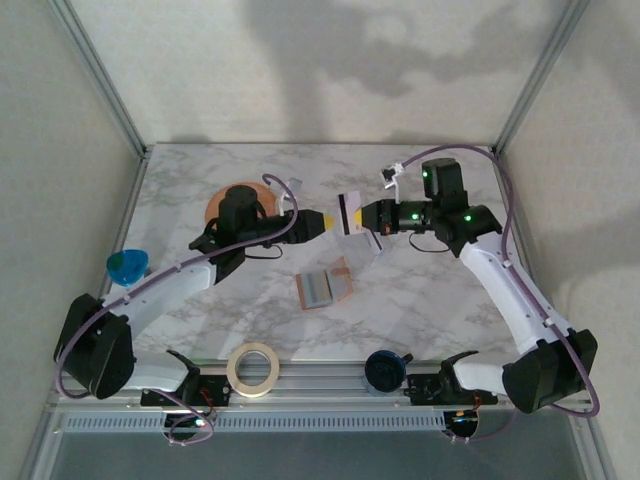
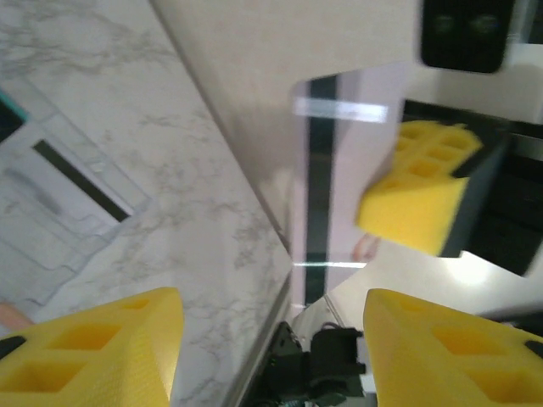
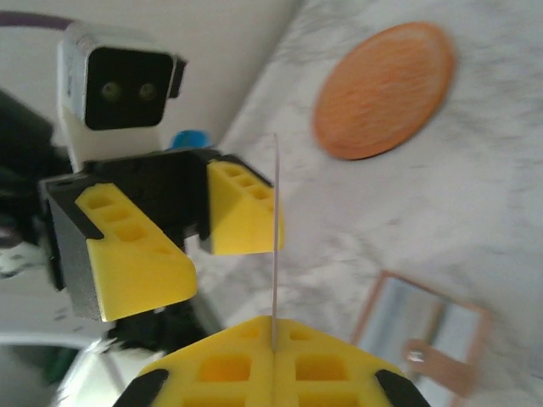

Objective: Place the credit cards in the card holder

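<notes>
One card (image 1: 350, 213) was held roughly flat above the worktop (image 1: 440, 300), clamped in the right gripper's (image 1: 362, 216) jaws, its free edge toward the left gripper (image 1: 328, 223), whose jaws were apart just beside it. The card holder (image 1: 325, 288) lay open below, between both arms

Table top (image 1: 420, 300): white-grey marble pattern across the middle of the frame.
Round disc (image 1: 212, 205): orange-brown, flat on the marble, upper left of centre, partly covered.
Tape roll (image 1: 231, 370): cream, lying flat, bottom edge, left of centre.
Blue object (image 1: 127, 266): teal-blue, far left edge.
Dark blue round object (image 1: 383, 370): bottom edge, well right of the tape roll.
</notes>
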